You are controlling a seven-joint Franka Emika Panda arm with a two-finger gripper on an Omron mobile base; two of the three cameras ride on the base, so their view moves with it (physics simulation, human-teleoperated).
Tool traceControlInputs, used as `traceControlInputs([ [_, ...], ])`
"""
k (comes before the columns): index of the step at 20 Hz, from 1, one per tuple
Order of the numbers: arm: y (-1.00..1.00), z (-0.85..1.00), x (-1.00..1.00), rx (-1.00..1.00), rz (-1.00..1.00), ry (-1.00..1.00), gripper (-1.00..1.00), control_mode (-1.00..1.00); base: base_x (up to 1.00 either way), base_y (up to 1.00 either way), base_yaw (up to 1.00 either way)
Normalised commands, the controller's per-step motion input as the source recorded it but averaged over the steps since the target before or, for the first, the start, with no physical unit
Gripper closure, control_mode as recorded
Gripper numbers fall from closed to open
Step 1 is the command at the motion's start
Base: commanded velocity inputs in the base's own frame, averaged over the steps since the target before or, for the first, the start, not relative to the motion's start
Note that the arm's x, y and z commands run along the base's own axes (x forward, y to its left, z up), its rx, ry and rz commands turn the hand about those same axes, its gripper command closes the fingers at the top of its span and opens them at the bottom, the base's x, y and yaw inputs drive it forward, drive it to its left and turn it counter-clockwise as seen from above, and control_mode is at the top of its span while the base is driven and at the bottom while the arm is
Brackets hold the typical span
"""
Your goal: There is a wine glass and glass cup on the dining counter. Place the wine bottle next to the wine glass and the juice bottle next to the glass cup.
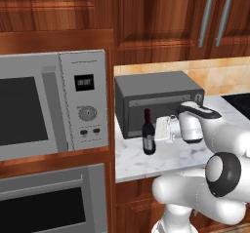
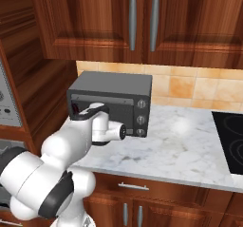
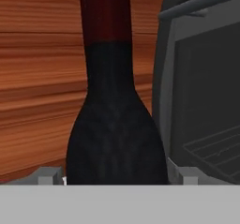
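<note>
The gripper (image 1: 158, 129) reaches level toward the wine bottle (image 1: 148, 132), with its fingers (image 3: 47, 175) spread wide on either side of the bottle's dark body; whether they touch the glass cannot be told. The wine bottle stands upright on the marble worktop (image 1: 161, 161), just in front of the left end of the dark grey toaster oven (image 1: 156, 100) and beside the wooden cabinet wall (image 3: 37, 78).
</note>
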Motion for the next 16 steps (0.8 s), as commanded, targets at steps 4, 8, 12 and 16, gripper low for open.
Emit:
traceControlInputs([
  [4,-0.24,0.27,-0.25,0.04,0.0,0.0,1.0,-1.0,0.0,0.0,0.0],
  [8,-0.2,0.4,-0.22,0.02,0.01,0.05,1.0,-1.0,0.0,0.0,0.0],
  [12,-0.13,0.39,-0.26,0.0,0.02,0.07,1.0,-1.0,0.0,0.0,0.0],
  [16,-0.1,0.39,-0.35,0.0,0.06,0.0,1.0,-1.0,0.0,0.0,0.0],
])
